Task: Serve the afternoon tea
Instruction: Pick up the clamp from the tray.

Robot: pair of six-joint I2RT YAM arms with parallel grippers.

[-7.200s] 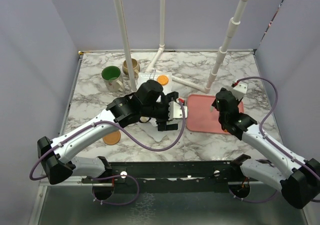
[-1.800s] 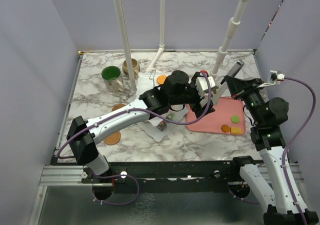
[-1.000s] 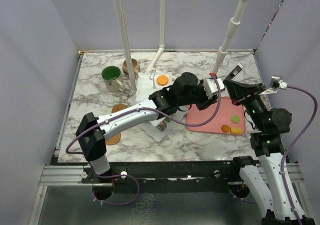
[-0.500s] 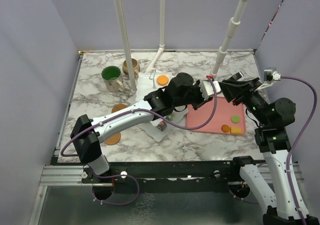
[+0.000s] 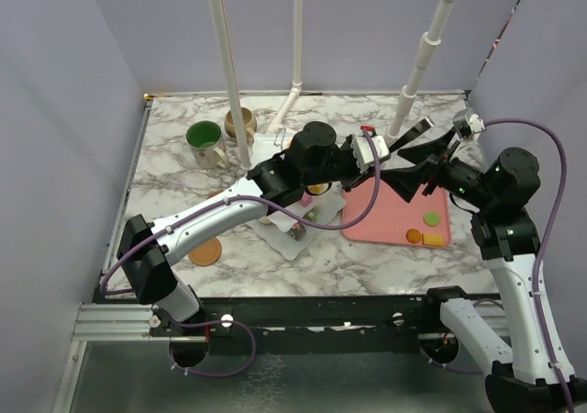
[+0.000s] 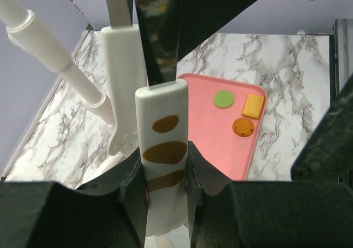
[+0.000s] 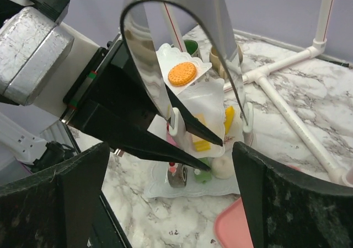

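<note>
Passing white-paddled steel tongs [image 6: 162,127] above the marble table [image 5: 165,193].
Hold firm with the left gripper [image 6: 164,171], clenched on one paddle; bring the right gripper [image 5: 408,154], spread wide, forward around the metal bend and close it there. Then aim for the toy biscuits [image 6: 243,127] on the flat pink rectangular tray [image 6: 204,132], just beside the white tiered stand [image 7: 205,96].

no readable text, no labels, no numbers

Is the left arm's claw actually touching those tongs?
Touching. The left wrist view shows the left gripper squeezing one white arm of the tongs from both sides, with no gap.
</note>
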